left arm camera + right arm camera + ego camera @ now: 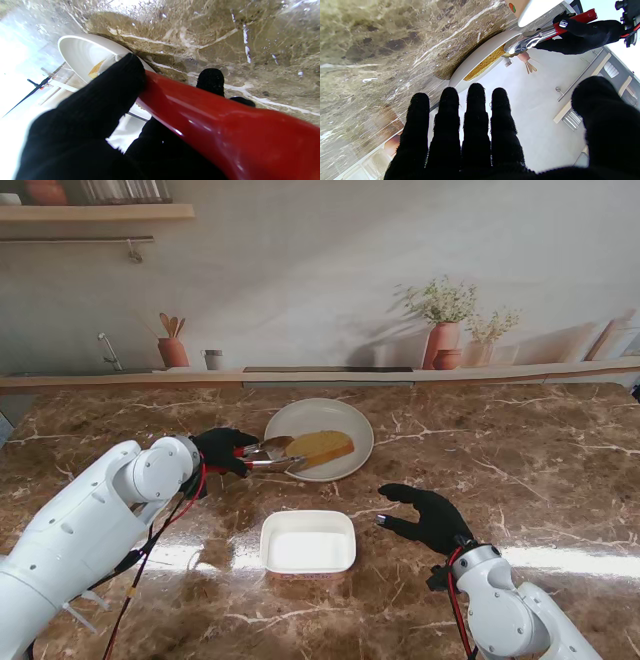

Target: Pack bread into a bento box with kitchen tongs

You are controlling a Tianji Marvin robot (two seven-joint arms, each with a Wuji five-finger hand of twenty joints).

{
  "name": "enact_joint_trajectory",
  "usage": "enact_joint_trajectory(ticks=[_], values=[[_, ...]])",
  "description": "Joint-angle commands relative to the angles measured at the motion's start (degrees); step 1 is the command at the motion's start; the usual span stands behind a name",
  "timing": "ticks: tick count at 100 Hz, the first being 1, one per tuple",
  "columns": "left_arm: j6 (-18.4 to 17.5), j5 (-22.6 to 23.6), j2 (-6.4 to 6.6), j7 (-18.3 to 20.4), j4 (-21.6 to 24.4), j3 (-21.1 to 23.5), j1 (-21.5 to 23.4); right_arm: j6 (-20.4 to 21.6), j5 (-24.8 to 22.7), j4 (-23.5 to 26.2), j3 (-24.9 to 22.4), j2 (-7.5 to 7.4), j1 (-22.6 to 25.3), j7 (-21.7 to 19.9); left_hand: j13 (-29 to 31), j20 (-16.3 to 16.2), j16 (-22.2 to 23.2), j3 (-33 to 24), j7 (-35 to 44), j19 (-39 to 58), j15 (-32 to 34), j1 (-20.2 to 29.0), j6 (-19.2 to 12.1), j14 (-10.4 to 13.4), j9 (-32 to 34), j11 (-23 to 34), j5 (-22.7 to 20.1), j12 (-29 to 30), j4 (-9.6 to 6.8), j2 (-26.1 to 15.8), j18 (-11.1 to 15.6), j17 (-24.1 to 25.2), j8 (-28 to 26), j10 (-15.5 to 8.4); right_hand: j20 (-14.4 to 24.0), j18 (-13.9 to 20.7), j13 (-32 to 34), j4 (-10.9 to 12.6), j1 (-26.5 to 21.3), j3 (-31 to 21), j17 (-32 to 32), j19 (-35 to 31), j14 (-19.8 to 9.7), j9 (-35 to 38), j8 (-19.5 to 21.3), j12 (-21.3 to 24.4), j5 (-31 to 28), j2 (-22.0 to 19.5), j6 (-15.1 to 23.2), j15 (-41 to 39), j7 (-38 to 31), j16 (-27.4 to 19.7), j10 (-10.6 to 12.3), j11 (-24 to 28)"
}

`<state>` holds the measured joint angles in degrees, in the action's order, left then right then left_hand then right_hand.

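My left hand (222, 450) grips the tongs (272, 457), tips at the bread (320, 446); my right hand (430, 515) hovers spread, holding nothing

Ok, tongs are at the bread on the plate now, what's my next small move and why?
Probably squeeze the tongs shut on the bread before lifting. The left hand holds them with their tips at the slice's near end, the slice still lies flat on the plate, and the bento box sits empty nearer to me.

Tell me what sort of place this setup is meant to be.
Likely a mock kitchen: a marble-look counter holds a white plate with bread, and the wall behind looks like a printed backdrop of a shelf with a utensil pot and potted plants.
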<state>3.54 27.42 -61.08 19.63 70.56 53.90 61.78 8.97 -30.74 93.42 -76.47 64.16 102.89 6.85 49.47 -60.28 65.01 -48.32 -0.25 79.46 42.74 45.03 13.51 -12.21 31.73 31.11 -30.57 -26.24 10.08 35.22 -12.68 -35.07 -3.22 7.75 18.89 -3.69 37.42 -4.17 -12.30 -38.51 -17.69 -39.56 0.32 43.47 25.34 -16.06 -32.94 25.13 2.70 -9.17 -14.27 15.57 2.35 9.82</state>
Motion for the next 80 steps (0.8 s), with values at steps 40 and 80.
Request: enact_joint_trajectory(ticks=[40, 80], values=[[3.72, 1.01, -0.47, 1.01, -0.96, -3.21, -2.39, 0.84, 0.93, -0.85, -0.02, 0.22, 0.39, -0.89, 5.7, -5.61, 1.59, 1.65, 2.6, 11.73, 8.67, 5.26, -0.34, 1.49, 3.26, 2.26, -6.16, -4.39, -3.73, -10.03, 1.74, -5.0, -1.02, -0.97, 1.6, -0.35, 0.58, 2.18, -1.02, 1.26, 0.05, -0.25, 0.22, 0.95, 0.15, -0.63, -0.75, -1.29, 1.6, -0.37, -0.27, 0.9, 0.32, 0.45], [5.06, 1.93, -0.3, 1.51, -0.27, -3.8, -2.42, 1.28, 1.2, -0.97, -0.13, 0.23, 0.48, -0.94, 9.33, -6.96, 4.32, 21.77, 9.61, 15.71, 14.02, 20.73, -4.61, 2.34, 14.82, -7.9, -12.82, -18.39, -2.67, -16.64, 0.74, -7.88, -4.92, -1.2, 1.69, -0.39, 0.36, 2.24, -0.96, 1.4, 0.15, -0.11, 0.27, 0.69, 0.07, -0.61, -0.39, -1.7, 1.77, -0.27, -0.06, 0.9, 0.29, 0.32]])
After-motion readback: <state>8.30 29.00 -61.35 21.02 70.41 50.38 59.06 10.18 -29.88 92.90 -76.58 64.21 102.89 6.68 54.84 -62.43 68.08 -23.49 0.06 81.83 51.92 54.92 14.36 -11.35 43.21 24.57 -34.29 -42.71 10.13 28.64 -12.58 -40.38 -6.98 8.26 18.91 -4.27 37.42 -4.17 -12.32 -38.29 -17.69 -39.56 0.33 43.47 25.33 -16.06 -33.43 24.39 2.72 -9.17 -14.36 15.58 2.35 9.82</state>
